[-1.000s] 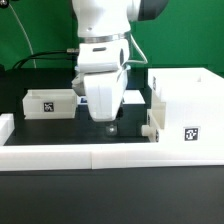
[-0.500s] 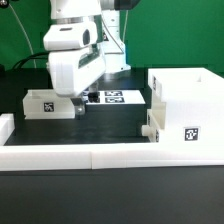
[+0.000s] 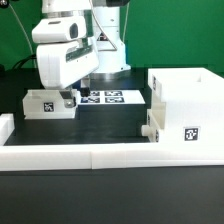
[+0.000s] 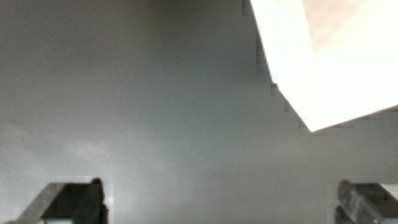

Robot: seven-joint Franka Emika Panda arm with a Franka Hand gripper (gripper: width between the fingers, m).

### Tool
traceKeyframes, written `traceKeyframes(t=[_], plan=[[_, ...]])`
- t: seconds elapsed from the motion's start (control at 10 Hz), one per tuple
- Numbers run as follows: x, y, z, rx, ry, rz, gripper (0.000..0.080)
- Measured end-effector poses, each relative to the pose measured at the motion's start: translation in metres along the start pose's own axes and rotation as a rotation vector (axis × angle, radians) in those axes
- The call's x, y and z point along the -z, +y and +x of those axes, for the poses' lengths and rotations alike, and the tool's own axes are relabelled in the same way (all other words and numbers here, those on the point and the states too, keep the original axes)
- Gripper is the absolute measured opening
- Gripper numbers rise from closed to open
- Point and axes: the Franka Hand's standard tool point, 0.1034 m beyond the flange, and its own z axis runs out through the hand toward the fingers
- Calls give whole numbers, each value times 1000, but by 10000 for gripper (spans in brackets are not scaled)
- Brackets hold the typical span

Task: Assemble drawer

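The large white box housing [image 3: 186, 108] stands at the exterior view's right, with a tag on its front. A small white tray [image 3: 45, 103] with a tag sits at the exterior view's left. My gripper [image 3: 67, 100] hangs just over the tray's right end, fingers spread and empty. In the wrist view my two fingertips [image 4: 68, 202] stand far apart over dark table, and a white corner of the tray [image 4: 338, 55] shows beyond them. A second tray is not in view.
The marker board [image 3: 112, 97] lies flat behind my gripper. A long low white border wall [image 3: 100, 155] runs along the front, with a raised end [image 3: 5, 127] at the exterior view's left. A green backdrop stands behind.
My gripper has swung from the middle of the table, near the housing, toward the exterior view's left and now sits over the small tray. The marker board has come into view.
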Motion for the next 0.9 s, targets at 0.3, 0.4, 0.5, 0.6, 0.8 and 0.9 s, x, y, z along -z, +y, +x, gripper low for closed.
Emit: traceKeyframes(t=[0.3,0.4,0.5,0.6,0.8,0.9], plan=[[0,0,-1,-195,8,4,649],[0,-1,-11,-293,17,1,649],[4,-4,-21,-383,22,-20,649],[8,-10,-29,-498,27,-41,649],[14,-29,-44,-743,32,-59,649],[16,-34,-45,-829,32,-58,649]])
